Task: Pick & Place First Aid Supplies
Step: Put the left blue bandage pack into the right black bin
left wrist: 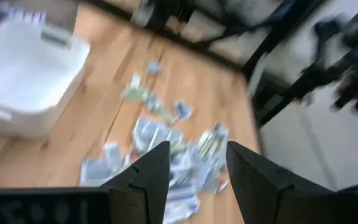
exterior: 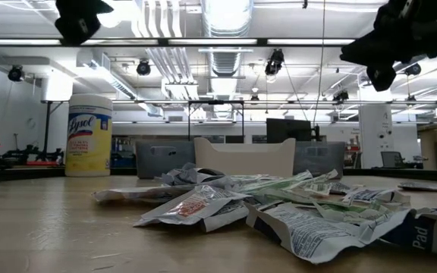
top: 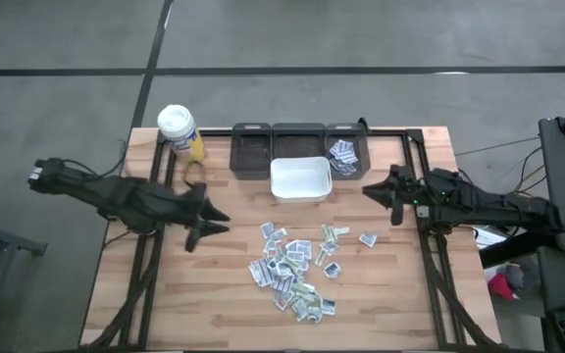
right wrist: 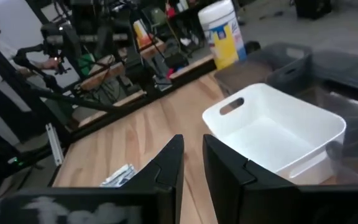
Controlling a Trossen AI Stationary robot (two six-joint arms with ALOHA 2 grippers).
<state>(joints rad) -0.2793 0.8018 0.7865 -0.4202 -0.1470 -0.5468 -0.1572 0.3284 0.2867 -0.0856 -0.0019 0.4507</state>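
The left claw (top: 207,224) hangs above the wooden surface (top: 224,294) at about nine o'clock from the heap of packets (top: 292,267). Its fingers (left wrist: 146,180) are parted by a clear gap with nothing between them, touching nothing. The right claw (top: 379,191) hovers at about three o'clock from the white tub (top: 300,180); its fingers (right wrist: 166,168) stand only a narrow slit apart and hold nothing. The packets lie loose at the surface's centre, at six o'clock from the tub. More packets rest in the rightmost dark bin (top: 344,157). A yellow wipes bottle (top: 180,132) stands at the far left corner.
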